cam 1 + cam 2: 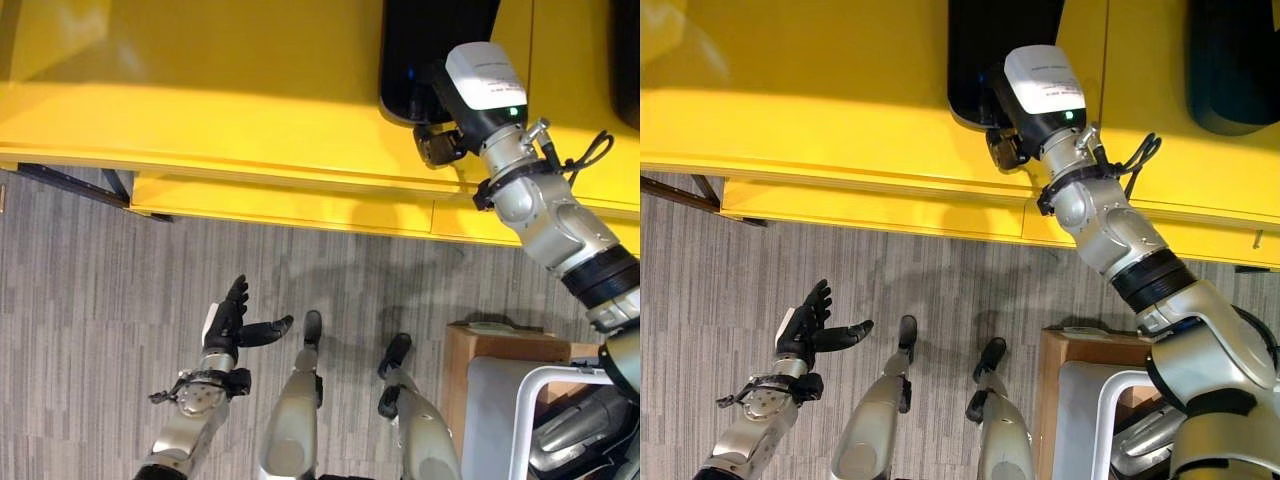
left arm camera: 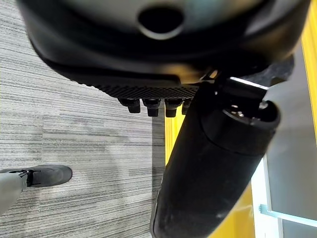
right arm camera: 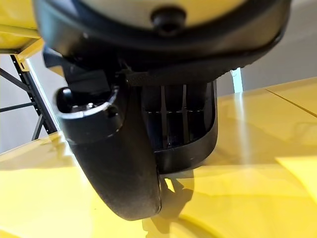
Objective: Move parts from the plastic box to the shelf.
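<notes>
**Q:** so where's the part right now?

**Me:** I'm holding a black part [image 1: 985, 45] against the yellow shelf [image 1: 820, 90], up around 12 o'clock. My right hand [image 1: 1005, 145] is sitting at the part's near end. In my right wrist view the ribbed black piece [image 3: 183, 129] is right past my thumb, touching the yellow surface, but I can't tell how my fingers are closing on it.

**Q:** and the other hand?

**Me:** My left hand [image 1: 232, 322] is hanging open over the grey carpet [image 1: 90, 290] at 7 o'clock, holding nothing.

**Q:** next move?

**Me:** I'm guessing I'm in the placing step, so letting go cleanly and backing off without dragging the part
</notes>
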Controlling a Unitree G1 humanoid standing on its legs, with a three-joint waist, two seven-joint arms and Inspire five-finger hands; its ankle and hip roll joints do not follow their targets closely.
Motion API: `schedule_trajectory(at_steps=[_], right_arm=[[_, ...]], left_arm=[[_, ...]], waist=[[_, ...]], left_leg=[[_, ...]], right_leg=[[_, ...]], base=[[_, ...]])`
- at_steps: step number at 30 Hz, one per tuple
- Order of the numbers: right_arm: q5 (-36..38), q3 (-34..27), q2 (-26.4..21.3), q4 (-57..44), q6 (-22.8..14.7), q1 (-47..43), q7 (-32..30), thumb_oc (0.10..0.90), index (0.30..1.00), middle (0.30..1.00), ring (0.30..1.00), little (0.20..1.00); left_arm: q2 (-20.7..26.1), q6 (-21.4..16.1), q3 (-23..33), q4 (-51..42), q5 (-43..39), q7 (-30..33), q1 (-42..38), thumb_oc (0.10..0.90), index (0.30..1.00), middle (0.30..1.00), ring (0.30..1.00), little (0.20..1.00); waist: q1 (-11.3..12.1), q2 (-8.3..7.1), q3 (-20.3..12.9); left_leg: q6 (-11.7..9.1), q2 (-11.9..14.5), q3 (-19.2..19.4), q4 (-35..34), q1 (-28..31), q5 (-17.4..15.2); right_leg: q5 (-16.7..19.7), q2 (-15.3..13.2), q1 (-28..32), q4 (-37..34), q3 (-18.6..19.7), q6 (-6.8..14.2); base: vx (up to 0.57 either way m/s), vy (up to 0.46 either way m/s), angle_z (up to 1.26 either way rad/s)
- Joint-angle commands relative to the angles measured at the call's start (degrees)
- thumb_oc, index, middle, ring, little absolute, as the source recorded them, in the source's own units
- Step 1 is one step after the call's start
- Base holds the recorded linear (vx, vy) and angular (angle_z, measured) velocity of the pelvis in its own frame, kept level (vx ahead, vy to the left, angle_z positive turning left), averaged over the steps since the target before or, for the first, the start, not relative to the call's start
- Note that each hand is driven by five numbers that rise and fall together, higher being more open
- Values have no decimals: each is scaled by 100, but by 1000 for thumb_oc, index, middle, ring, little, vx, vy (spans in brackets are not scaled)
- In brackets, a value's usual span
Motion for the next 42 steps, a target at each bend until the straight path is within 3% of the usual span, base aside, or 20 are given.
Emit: schedule_trajectory(at_steps=[1,2,3,4,17,36,42], right_arm=[[-171,410,-566,29,24,-741,-108,527,478,478,478,478],[-177,404,-559,40,31,-752,-125,622,610,610,610,610],[-187,402,-559,86,51,-755,-153,855,937,937,937,937],[-224,428,-566,94,60,-767,-126,900,1000,1000,1000,1000],[-465,206,-604,-488,101,-704,-168,900,1000,1000,1000,1000],[-1224,-1082,-1156,-3013,-100,285,-289,900,1000,1000,1000,1000],[-1090,-1596,-1075,-3522,-249,953,-272,900,1000,1000,1000,1000]], left_arm=[[85,-440,-42,-477,-31,88,129,900,1000,1000,1000,1000],[87,-445,-37,-478,-33,96,126,900,1000,1000,1000,1000],[79,-450,-42,-488,-41,107,122,900,1000,1000,1000,1000],[83,-444,-39,-480,-33,104,120,900,1000,1000,1000,1000],[59,-407,40,-461,-3,151,80,900,1000,1000,1000,1000],[-23,-198,324,-511,221,135,235,900,1000,1000,1000,1000],[-75,-144,388,-467,286,76,310,900,1000,1000,1000,1000]], waist=[[-31,-15,-221],[-31,-14,-225],[-31,-17,-227],[-32,-19,-232],[-93,-42,-320],[-239,-106,-639],[-284,-161,-828]], left_leg=[[-420,720,-186,-293,706,-295],[-420,720,-185,-299,714,-296],[-420,712,-184,-300,720,-295],[-420,712,-186,-303,727,-296],[-400,685,-163,-303,779,-319],[-364,670,-103,-256,987,-472],[-334,661,-105,-211,1132,-565]], right_leg=[[-93,-550,-124,400,63,531],[-96,-547,-121,401,65,530],[-92,-545,-117,400,75,528],[-100,-542,-110,400,73,524],[-79,-549,-63,368,83,528],[-75,-545,162,255,158,573],[-74,-562,364,183,192,598]], base=[[0,0,0],[0,0,0],[0,0,0],[0,0,0],[0,0,0],[5,5,-2],[16,11,-1]])
